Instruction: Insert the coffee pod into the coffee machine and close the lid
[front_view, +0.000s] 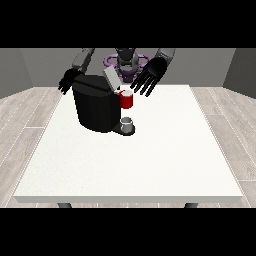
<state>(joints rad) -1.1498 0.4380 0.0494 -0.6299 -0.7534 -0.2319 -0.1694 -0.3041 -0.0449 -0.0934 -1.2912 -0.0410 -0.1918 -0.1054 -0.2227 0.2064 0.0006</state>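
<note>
A black coffee machine (95, 107) stands on the white table (135, 160), left of the middle. Its grey lid (111, 77) is tilted up and open. The machine's red front part (126, 100) shows a pale round top, and I cannot tell whether that is the pod. A small grey cup (127, 122) sits on the base below it. The hand at the view's right (151, 75) hovers just above and right of the red part, fingers spread and straight, holding nothing. The hand at the view's left (67, 81) hangs behind the machine's left edge with relaxed fingers.
The table's front and right parts lie bare white. Grey walls and a wooden floor surround the table. The robot's torso (126, 60) stands behind the far edge.
</note>
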